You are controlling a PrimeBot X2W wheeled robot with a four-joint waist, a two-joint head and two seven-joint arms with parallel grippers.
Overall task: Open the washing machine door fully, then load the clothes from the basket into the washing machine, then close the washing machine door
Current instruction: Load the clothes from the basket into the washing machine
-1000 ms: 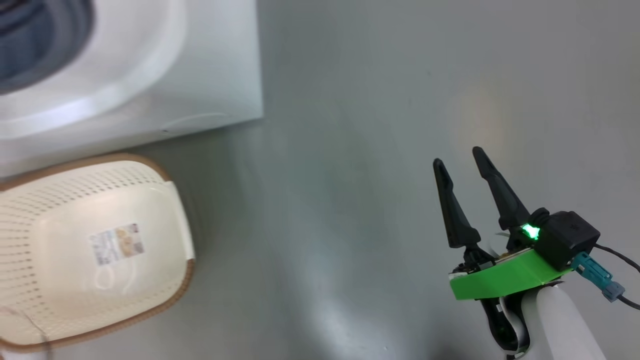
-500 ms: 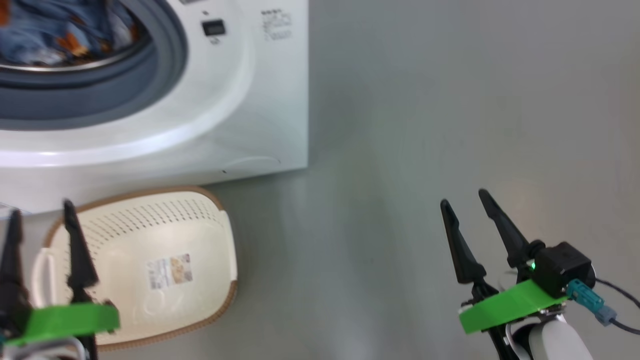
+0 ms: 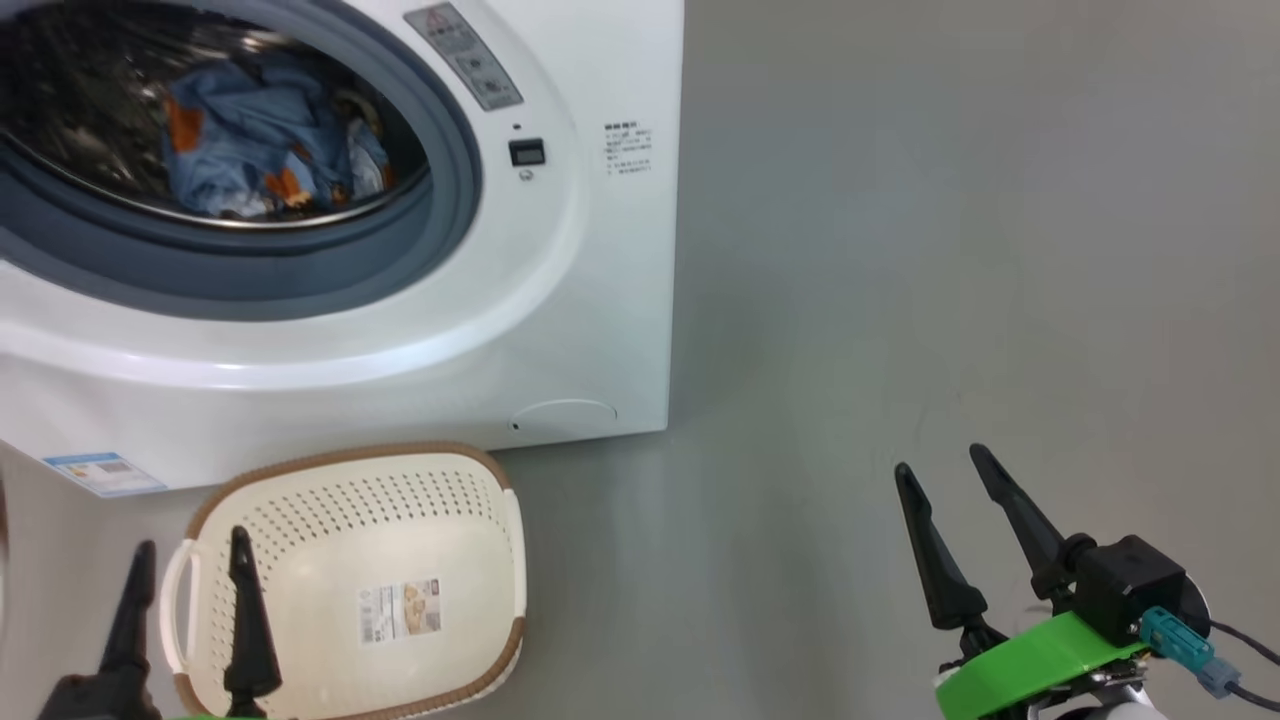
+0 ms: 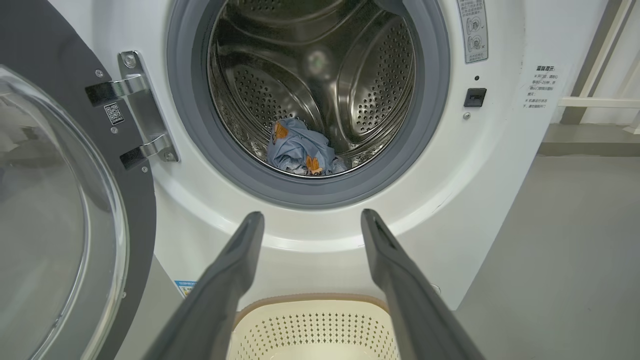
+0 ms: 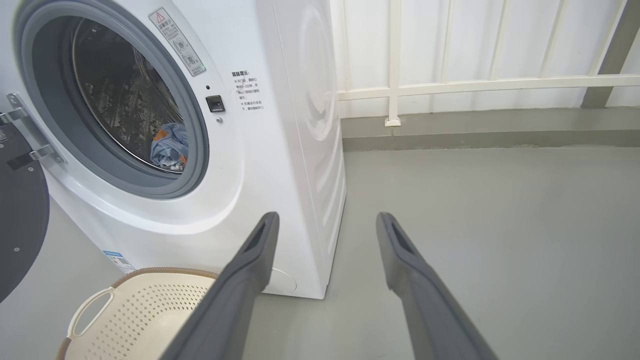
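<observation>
The white washing machine [image 3: 560, 300] stands at the upper left with its steel drum exposed. The light blue clothes [image 3: 260, 140] with orange-brown prints lie inside the drum [image 4: 300, 150] [image 5: 170, 145]. The black washing machine door [image 4: 55, 200] hangs swung open on its hinge at the left. On the floor in front of the machine sits the cream basket [image 3: 470, 500], with nothing in it but a paper label. My left gripper [image 3: 190, 580] is open above the basket's left handle. Over bare floor at the lower right, my right gripper [image 3: 945, 465] is open and holds nothing.
Grey floor [image 3: 950, 250] stretches to the right of the machine. A white railing [image 5: 450, 85] and a low grey kerb run along the back wall beyond it.
The camera has tilted up, so the machine, drum and clothes have come into view and the basket sits lower in the picture. Both grippers stay open.
</observation>
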